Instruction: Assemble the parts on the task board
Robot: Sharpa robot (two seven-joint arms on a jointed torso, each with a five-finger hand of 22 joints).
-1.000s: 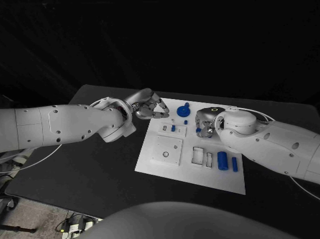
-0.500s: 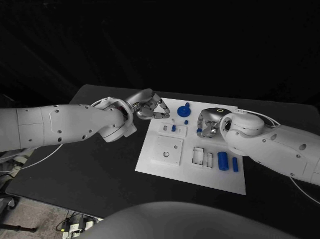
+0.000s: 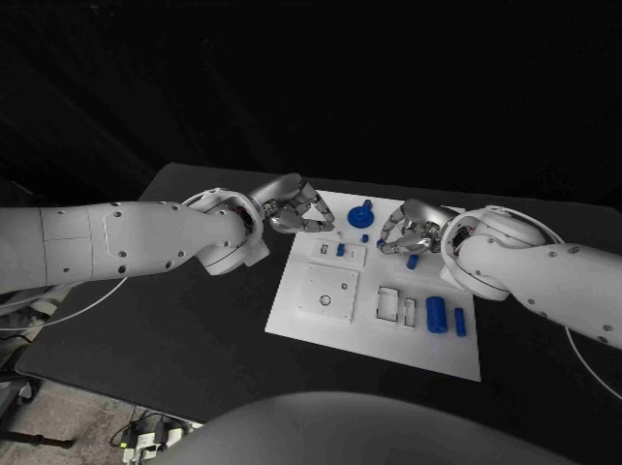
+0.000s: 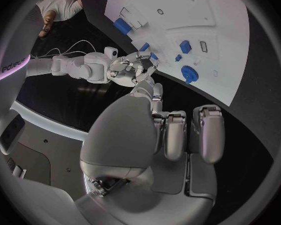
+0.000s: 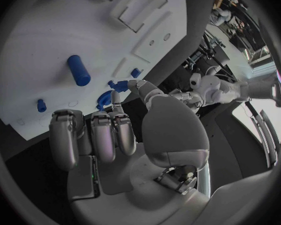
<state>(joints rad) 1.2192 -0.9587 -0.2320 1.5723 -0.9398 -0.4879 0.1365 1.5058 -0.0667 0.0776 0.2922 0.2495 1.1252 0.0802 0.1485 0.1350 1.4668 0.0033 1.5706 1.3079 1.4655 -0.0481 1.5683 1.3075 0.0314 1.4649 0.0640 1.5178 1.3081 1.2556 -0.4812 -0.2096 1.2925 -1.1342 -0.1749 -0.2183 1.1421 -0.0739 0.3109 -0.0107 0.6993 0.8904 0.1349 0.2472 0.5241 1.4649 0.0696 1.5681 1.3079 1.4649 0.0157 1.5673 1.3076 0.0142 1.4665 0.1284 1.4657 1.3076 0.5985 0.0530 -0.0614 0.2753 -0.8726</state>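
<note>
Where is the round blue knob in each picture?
Head view: round blue knob on the task board's far edge, between both hands.
Left wrist view: at the board's edge, past the left hand.
Right wrist view: just behind fingers of the right hand, at.
Shared landmark: the board.

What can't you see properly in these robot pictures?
- Whether the right hand holds a blue piece: head view, its fingers cover that spot.
- Whether the left hand touches the white board: head view, too small.
- Board's small holes: too tiny.
</note>
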